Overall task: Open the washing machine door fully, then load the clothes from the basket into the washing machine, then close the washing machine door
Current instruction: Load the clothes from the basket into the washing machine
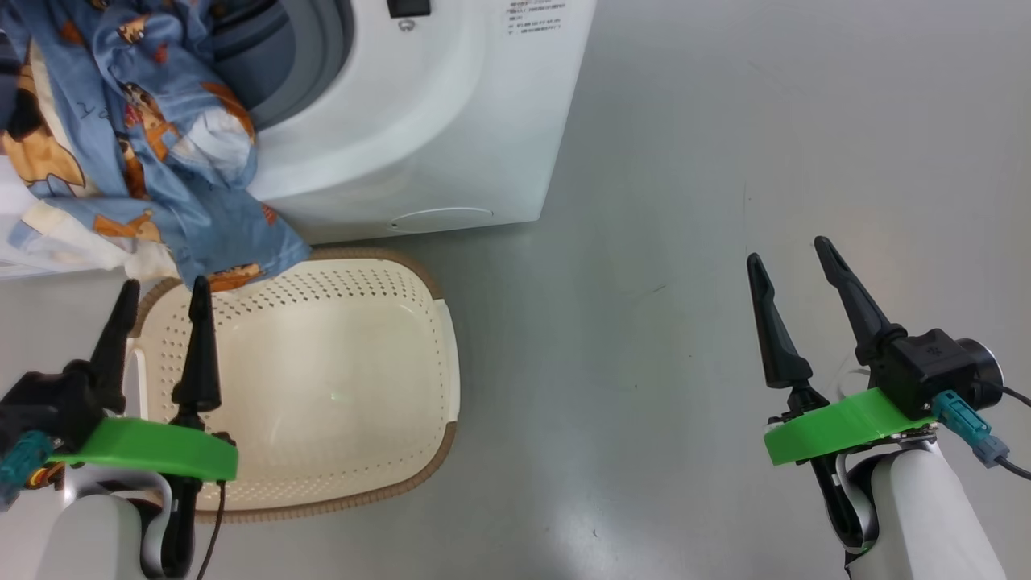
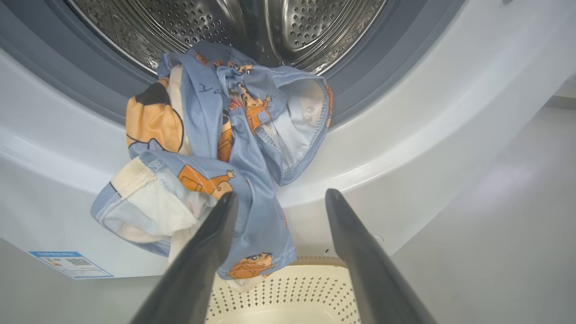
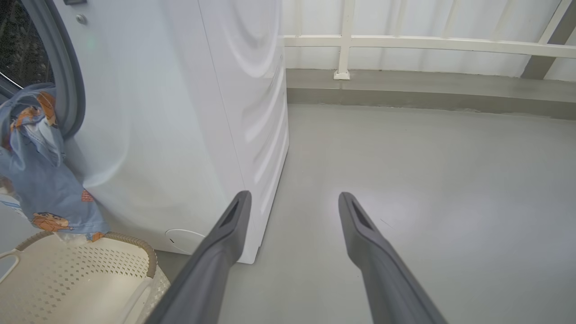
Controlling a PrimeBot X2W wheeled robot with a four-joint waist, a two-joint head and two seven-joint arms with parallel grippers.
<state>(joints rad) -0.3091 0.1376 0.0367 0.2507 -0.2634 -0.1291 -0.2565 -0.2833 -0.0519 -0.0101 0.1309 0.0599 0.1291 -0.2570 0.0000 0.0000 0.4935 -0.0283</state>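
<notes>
Left claw (image 1: 163,282) at the lower left of the head view, spread wide and holding nothing. Both dark fingers pointing up toward the clothes (image 2: 234,135), with the tips close under the hanging hem; touching or not, impossible to tell. Carried on a green mount (image 1: 153,447) above a pale forearm (image 1: 89,532), over the left edge of the basket (image 1: 338,362). Right claw (image 1: 788,250) also wide and empty, well apart to the right, above bare grey floor (image 1: 685,161), fingers leaning a little to the left.

Clothes draped out of the mouth of the washing machine (image 1: 419,121), over the grey-blue seal (image 2: 90,76) and down the white front. Lowest fold reaching the far rim of the basket, upper part lying at the edge of the steel drum (image 2: 292,27). Basket on the floor just before the machine, its inside bare.

Upper part of the machine and left part of the clothes cut off in the head view. Number of garments in the bundle hard to make out. Blue label sticker (image 2: 69,264) low on the front, print too small to read. Some dark lines of writing (image 1: 536,18) higher on the front, not readable either.
</notes>
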